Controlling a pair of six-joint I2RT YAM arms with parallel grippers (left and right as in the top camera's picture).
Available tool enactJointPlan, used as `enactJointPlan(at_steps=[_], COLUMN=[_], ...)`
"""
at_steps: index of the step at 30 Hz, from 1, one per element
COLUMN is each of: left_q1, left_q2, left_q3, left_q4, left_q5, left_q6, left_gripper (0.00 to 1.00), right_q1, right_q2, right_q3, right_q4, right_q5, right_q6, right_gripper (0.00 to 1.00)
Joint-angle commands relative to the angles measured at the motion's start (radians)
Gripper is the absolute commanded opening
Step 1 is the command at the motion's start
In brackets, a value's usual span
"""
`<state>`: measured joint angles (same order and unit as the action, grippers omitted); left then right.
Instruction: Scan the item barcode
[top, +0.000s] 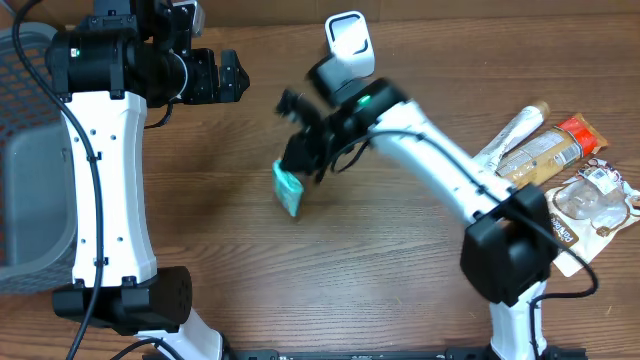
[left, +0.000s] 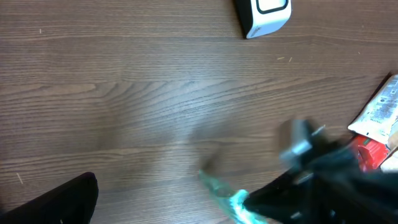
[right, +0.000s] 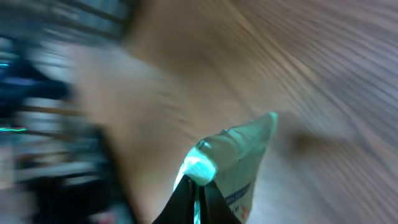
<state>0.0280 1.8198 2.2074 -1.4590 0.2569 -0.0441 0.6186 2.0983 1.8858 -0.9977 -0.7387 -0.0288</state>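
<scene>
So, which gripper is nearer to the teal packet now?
Right. The right gripper has its jaws shut on the teal packet. The left gripper is open and apart from it, further up and left in the overhead view.

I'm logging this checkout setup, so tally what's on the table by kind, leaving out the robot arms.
teal pouch, gripped in the right hand: 1
white scanner: 1
grey basket: 1
packets piled at the right: at least 4, overlapping, so the exact number is unclear
Total: at least 7
</scene>
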Motion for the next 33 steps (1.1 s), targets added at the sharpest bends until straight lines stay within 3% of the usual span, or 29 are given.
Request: enactJointPlan(at_steps=[1,6,9,14,15,19,22,33], left_q1=[-0.002,-0.002,-0.002,-0.002,-0.002,-0.002,-0.002,-0.002], left_q2=[0.003,0.003,0.003,0.003,0.003,0.003,0.003,0.003], left_q3=[0.003,0.003,0.003,0.003,0.003,0.003,0.003,0.003], left_q4=[0.001,0.001,0.001,0.001,0.001,0.001,0.001,0.001], left_q5=[-0.002,-0.002,-0.002,-0.002,-0.002,-0.002,-0.002,-0.002], left_q6=[0.022,0.022,0.022,0.022,0.022,0.022,0.022,0.022], left_gripper=[0.99,1.0,0.99,1.0,1.0,1.0,1.0,1.0], right_q1=[-0.073,-0.122,-0.138,-0.154,-0.156,-0.158,-0.154,-0.072], right_q2=[-0.022,-0.005,0.001,0.0,-0.001,-0.001,-0.001,0.008], right_q3=[-0.083,-0.29,-0.412,-0.425,-0.415,-0.38,-0.374,-0.279], right_q4=[0.081,0.339,0.464,0.445,0.442,0.436,0.436,0.388], right_q5=[-0.352,-0.342,-0.225,-0.01,-0.01,0.021,0.128,0.303], right_q6=[0.088,0.259,0.343,0.303,0.287,0.204,0.128,-0.203], right_gripper=[0.04,0.04,0.04,0.05,0.09,0.46,0.6,0.74])
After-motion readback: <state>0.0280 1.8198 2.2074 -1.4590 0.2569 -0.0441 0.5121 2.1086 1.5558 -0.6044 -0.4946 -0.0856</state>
